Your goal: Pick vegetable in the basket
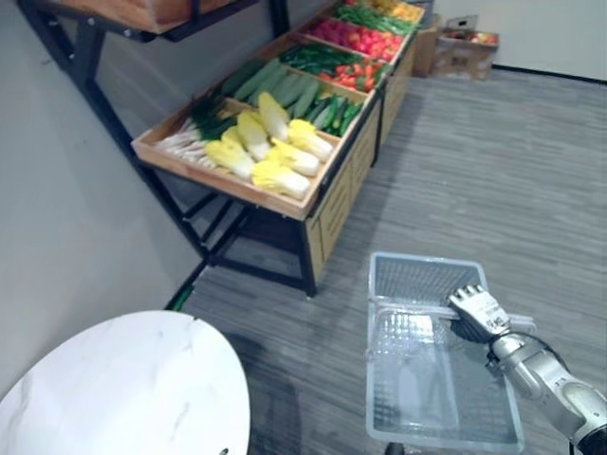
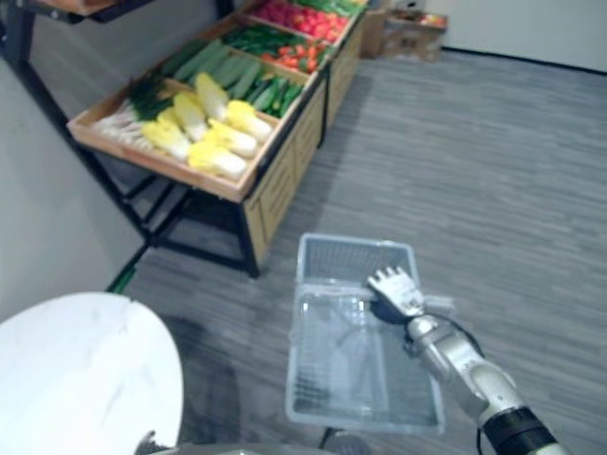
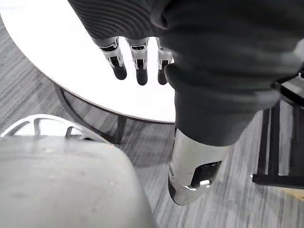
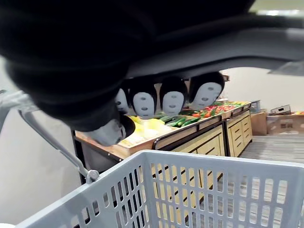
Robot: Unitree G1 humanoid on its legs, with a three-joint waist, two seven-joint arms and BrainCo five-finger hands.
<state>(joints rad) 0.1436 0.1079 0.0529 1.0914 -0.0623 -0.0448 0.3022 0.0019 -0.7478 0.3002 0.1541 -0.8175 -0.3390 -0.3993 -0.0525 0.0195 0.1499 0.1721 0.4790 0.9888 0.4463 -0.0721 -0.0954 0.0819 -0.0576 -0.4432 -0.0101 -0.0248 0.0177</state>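
While my right hand [image 1: 479, 309] grips the handle [image 1: 408, 304] of the basket [image 1: 422, 278] at lower right, a swing could knock the table [image 1: 218, 180]; my left hand [image 3: 141, 61] hangs slack-fingered.

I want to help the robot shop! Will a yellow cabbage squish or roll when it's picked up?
Probably not squishy: the yellow cabbages look like tight, firm heads, though outer leaves might bruise. They are long and rounded, lying on their sides in the wooden crate, so a nudged one could roll. They look plump, so probably fairly heavy.
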